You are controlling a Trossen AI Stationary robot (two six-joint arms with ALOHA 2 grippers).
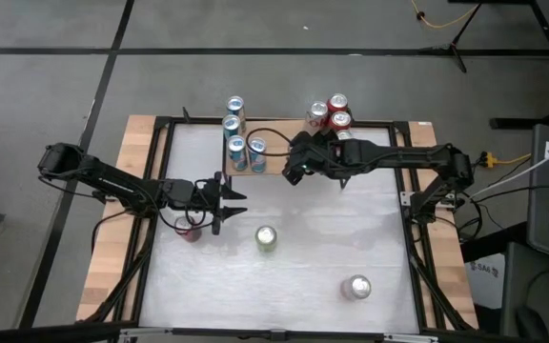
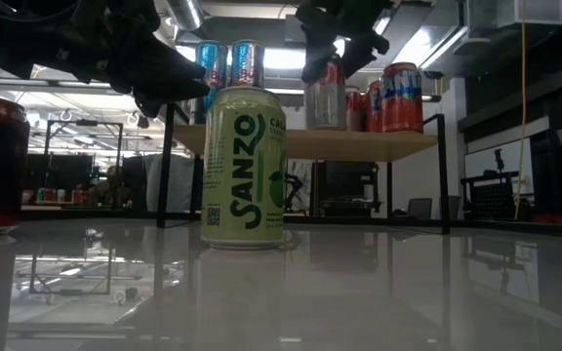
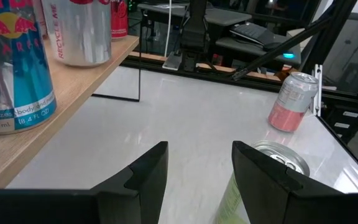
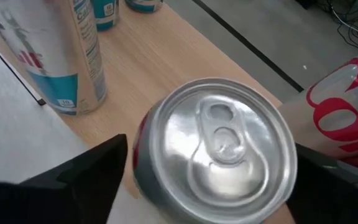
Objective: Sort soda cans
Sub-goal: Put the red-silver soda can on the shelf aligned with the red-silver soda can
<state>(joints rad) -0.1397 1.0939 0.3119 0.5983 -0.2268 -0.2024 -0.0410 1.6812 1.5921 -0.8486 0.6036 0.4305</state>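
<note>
Right gripper: it hangs over the wooden shelf at the far edge of the table. Its two fingers are spread wide.

Silver can: it stands straight up on the shelf, right under the right gripper and between its fingers. One finger is on each side of the can. I cannot tell if they touch it; they look a little apart from it.

Long way of the can: up and down, so the fingers would close on its round sides.

Red cans: just beside the silver can, on the side away from the blue cans.

Blue cans: in a group on the shelf, on the other side of the right gripper.

Left gripper: well above the table, holding nothing. Its fingers are part way open.

Green can: stands up just in front of the left gripper, a bit to one side. The left arm is the nearer one to it.

Red can by left arm: close beside the left gripper.

Last can: stands alone, well apart from both grippers.

My guess: the right gripper is dealing with the silver can; the green can is next for the left.
</note>
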